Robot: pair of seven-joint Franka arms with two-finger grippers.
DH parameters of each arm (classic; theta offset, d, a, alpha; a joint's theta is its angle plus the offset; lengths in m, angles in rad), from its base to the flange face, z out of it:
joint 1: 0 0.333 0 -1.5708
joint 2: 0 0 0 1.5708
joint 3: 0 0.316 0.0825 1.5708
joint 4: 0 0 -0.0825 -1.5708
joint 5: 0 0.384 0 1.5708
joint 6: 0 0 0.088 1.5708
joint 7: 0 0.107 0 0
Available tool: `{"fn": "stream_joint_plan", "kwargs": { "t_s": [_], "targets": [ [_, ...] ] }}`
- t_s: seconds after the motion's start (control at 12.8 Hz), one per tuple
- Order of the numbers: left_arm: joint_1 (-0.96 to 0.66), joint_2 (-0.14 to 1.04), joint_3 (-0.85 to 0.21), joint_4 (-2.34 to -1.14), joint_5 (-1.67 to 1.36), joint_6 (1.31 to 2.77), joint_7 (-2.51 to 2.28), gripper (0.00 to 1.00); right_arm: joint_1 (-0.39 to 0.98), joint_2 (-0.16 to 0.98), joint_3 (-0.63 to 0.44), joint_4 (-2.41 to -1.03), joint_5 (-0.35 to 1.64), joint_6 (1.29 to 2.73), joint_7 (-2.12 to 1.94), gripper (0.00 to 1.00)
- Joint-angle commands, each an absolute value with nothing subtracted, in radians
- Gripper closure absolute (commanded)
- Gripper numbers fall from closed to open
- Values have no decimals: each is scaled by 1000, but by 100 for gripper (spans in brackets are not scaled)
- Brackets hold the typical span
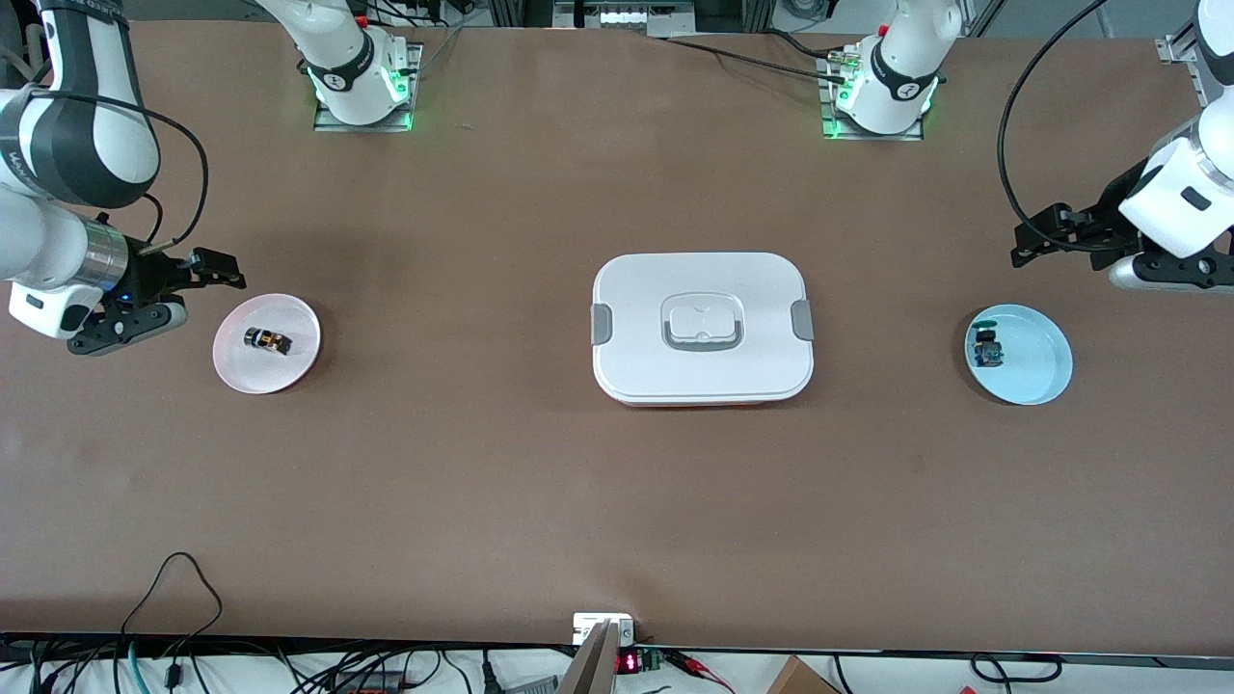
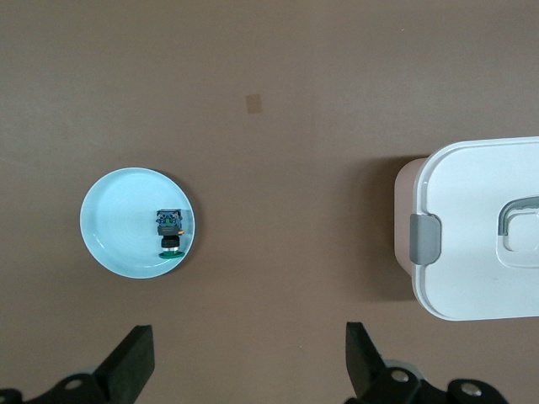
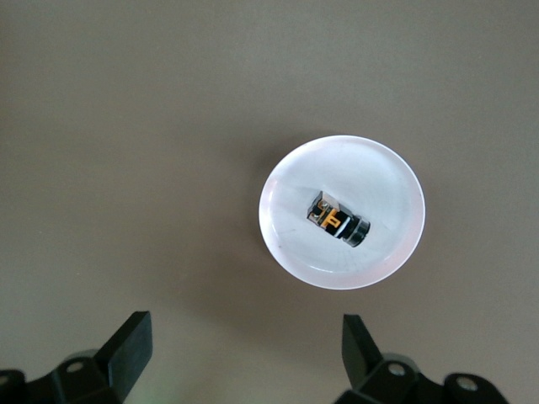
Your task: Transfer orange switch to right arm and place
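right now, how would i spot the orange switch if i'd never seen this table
Start at the big white lidded box mid-table and go toward the right arm's end to the pink plate. The orange switch lies on its side in that plate. Its black body with orange-yellow parts sets it apart from the blue-and-green switch in the light blue plate.

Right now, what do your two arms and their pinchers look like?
Both are white arms with dark grey bands and green-lit bases. The right gripper is black behind a silver wrist ring; the left gripper is black too, with a black cable looping above it.
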State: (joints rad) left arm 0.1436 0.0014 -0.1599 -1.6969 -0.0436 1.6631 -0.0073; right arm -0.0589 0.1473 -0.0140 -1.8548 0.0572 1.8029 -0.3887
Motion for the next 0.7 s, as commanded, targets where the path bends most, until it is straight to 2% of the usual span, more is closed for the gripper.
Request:
{"fn": "stream_joint_plan", "kwargs": {
  "t_s": [0.0,0.16,0.47,0.62],
  "targets": [
    [146,18,-164,-1664,-26,1647,-9,0,-8,129,-12,-1758,58,1677,-228,0],
    [147,18,-161,-1666,-28,1647,-8,0,28,124,-15,-1676,32,1602,-201,0],
    [147,18,-160,-1666,-28,1646,-8,0,-17,129,-57,-1628,-199,1652,-180,0],
    [147,18,-160,-1666,-28,1646,-8,0,-41,123,-69,-1614,-91,1588,-50,0]
  ]
}}
